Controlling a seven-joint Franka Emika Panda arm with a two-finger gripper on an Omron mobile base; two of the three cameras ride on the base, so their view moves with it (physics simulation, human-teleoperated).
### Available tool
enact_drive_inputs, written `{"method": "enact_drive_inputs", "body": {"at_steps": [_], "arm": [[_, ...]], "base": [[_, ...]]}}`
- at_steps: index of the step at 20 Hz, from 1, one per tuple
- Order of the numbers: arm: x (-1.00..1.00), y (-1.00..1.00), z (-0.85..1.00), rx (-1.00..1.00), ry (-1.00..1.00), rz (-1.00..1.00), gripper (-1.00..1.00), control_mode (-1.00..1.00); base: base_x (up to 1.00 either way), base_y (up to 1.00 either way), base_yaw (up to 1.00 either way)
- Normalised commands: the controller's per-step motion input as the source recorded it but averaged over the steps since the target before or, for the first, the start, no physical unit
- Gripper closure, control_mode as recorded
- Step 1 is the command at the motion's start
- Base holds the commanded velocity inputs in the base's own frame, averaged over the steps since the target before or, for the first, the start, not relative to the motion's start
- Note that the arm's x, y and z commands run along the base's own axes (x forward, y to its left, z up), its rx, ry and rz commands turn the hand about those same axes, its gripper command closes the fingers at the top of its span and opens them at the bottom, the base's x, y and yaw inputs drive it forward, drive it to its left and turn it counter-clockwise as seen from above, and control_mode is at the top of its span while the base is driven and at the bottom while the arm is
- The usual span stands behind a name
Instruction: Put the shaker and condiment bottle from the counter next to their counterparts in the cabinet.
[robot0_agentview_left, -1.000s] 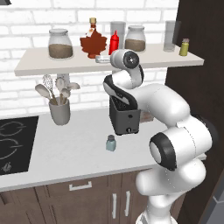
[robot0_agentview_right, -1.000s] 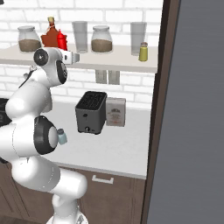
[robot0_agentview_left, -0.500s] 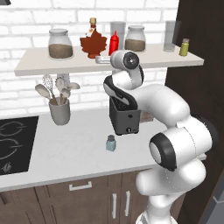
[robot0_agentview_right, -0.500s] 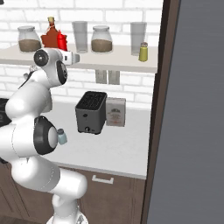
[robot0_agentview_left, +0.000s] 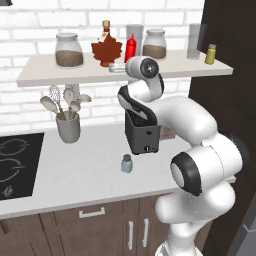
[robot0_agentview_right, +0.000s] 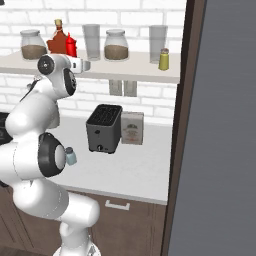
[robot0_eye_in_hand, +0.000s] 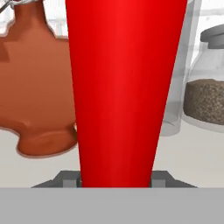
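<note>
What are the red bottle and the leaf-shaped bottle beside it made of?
The condiment bottle looks like glossy, opaque red plastic with a soft sheen. The leaf-shaped syrup bottle looks matte red-brown, perhaps tinted glass or ceramic; the render leaves that open.

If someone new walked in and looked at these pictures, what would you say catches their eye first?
Most striking is the red condiment bottle, which looms large in the hand view with the claw around its base, on the shelf right beside the maple-leaf syrup bottle. Next comes the big white arm rising over the counter. The small blue-grey shaker stands alone on the counter before the dark toaster.
</note>
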Motion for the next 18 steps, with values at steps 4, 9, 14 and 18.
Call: {"method": "enact_drive_inputs", "body": {"at_steps": [4,9,14,18], "arm": [[0.0,0.0,-0.16,0.01,0.08,0.0,-1.0,-1.0],[-0.13,0.0,-0.31,0.0,0.06,0.0,-1.0,-1.0],[-0.6,-0.03,-0.45,0.06,0.01,0.0,-1.0,-1.0],[-0.98,-0.39,-0.64,0.17,0.0,-0.03,-1.0,-1.0]], "base": [[0.0,0.0,0.0],[0.0,0.0,0.0],[0.0,0.0,0.0],[0.0,0.0,0.0]]}}
